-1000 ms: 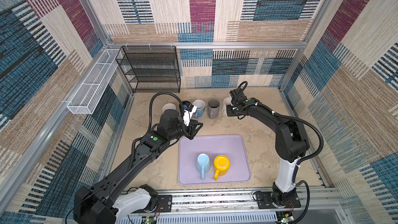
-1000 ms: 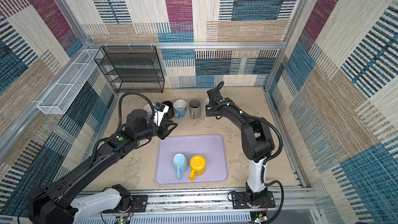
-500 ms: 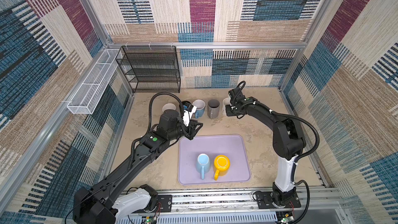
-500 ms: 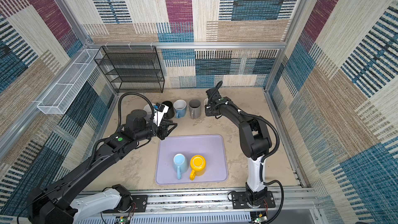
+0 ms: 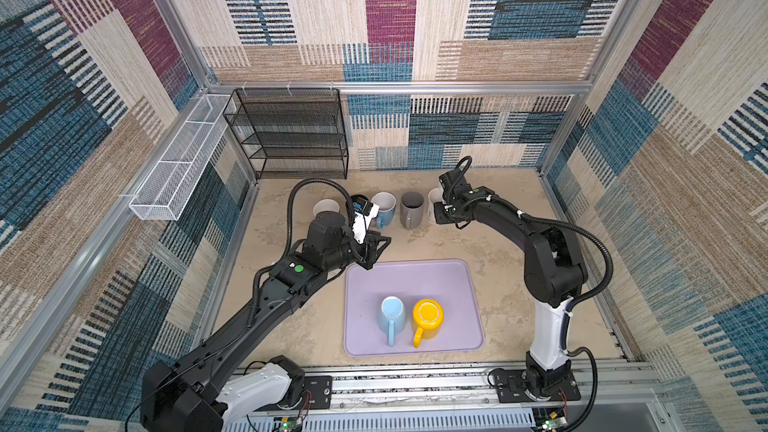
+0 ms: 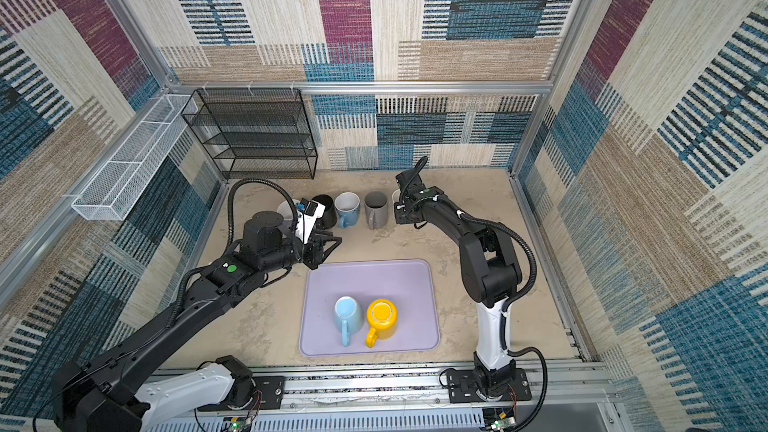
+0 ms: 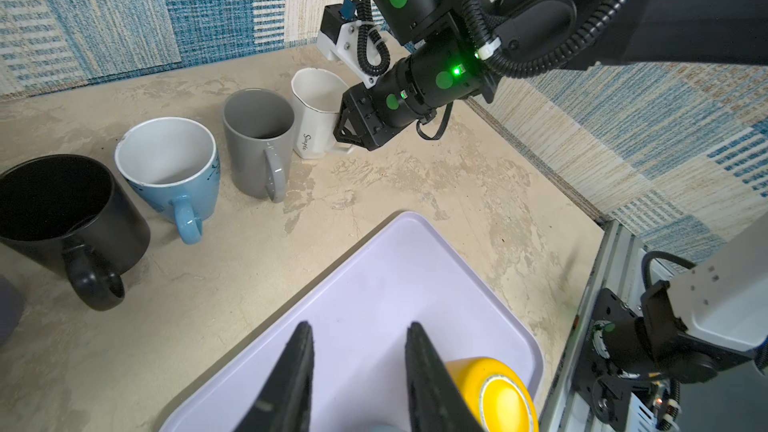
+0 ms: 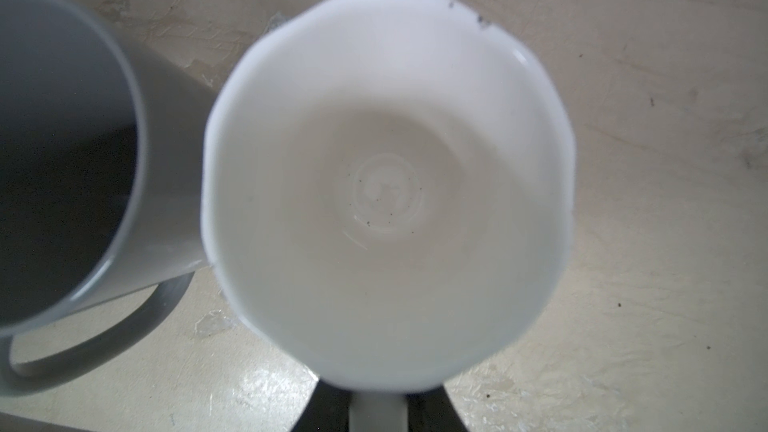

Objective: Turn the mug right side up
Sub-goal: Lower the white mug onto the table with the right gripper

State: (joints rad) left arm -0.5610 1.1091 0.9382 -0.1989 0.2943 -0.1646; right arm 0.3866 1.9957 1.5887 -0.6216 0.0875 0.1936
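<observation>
Now right gripper pinches white mug handle, left gripper gapes empty; snagged release could knock grey mug beside jaws

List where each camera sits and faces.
Top views: high at the front, looking down on the table; left arm and right arm show.
Left wrist: on the left arm, looking past the open left tool over the tray at the right arm.
Right wrist: on the right arm, looking down into the white mug; the right tool straddles its handle.
Shared: both wrist views show the white mug and grey mug.
</observation>
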